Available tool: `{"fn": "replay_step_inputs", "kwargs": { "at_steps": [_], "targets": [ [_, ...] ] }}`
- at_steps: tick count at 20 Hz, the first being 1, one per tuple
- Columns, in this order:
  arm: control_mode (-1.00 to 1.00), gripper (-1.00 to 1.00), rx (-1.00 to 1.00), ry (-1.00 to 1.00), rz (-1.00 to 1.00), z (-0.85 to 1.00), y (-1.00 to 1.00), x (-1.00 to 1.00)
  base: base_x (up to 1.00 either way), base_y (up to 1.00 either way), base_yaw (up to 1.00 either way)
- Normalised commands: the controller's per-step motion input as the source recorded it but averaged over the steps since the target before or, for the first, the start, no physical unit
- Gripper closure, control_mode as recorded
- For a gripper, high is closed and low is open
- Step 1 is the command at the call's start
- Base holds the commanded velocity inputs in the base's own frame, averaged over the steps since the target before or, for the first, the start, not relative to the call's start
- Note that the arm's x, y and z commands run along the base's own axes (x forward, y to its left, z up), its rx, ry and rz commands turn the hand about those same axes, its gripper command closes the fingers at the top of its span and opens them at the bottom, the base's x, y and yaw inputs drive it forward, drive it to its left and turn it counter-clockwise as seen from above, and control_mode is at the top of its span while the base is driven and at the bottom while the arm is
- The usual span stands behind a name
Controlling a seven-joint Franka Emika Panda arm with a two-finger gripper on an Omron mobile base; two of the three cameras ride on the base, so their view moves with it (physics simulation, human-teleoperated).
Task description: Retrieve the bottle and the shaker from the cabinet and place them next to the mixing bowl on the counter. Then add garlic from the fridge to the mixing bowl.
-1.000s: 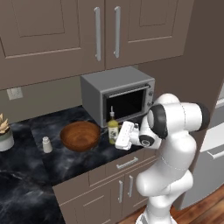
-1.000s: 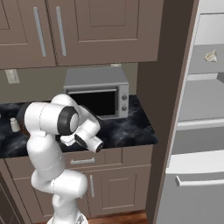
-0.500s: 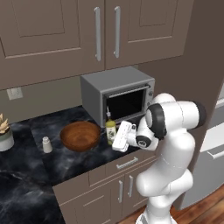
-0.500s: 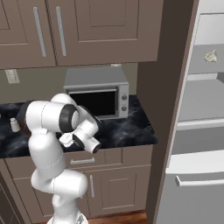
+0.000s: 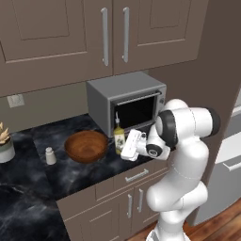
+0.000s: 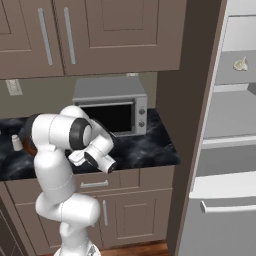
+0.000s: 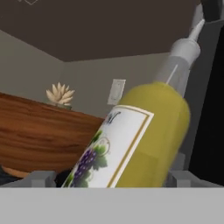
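Fingers [image 7: 111,180] now closed grip the small yellow grey-spouted bottle [image 5: 119,137] standing beside the round brown wooden mixing bowl [image 5: 86,146] on the black marble bench [image 5: 70,172], leaving only garlic.

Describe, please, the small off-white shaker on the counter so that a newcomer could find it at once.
Start at the grey microwave on the black marble-look counter. Left of it sits the wide brown wooden mixing bowl, and just left of that stands the tiny off-white cylindrical shaker. It is plain and round-topped, unlike the yellow spouted bottle.

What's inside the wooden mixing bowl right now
The mixing bowl looks empty: only bare brown wood shows inside. Its near inner wall is hidden by the rim.
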Motion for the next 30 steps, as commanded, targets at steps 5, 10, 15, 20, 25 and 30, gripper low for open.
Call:
{"fn": "replay_step_inputs", "kwargs": {
  "at_steps": [5, 10, 15, 20, 25, 30],
  "targets": [
    [-1.00, -1.00, 0.00, -0.53, 0.00, -0.03, 0.00, -0.08, 0.00, 0.00, 0.00],
    [-1.00, -1.00, 0.00, -0.43, 0.00, -0.37, 0.00, -0.01, 0.00, 0.00, 0.00],
    [-1.00, -1.00, 0.00, -0.09, -0.04, -0.63, -0.06, -0.17, 0.00, 0.00, 0.00],
    [-1.00, -1.00, -0.05, 0.24, -0.11, -0.53, -0.24, -0.02, 0.00, 0.00, 0.00],
    [-1.00, -1.00, -0.12, 0.27, -0.05, -0.41, -0.25, -0.26, 0.00, 0.00, 0.00],
    [-1.00, -1.00, 0.04, 0.00, 0.02, 0.25, 0.02, -0.15, 0.00, 0.00, 0.00]
  ]
}}
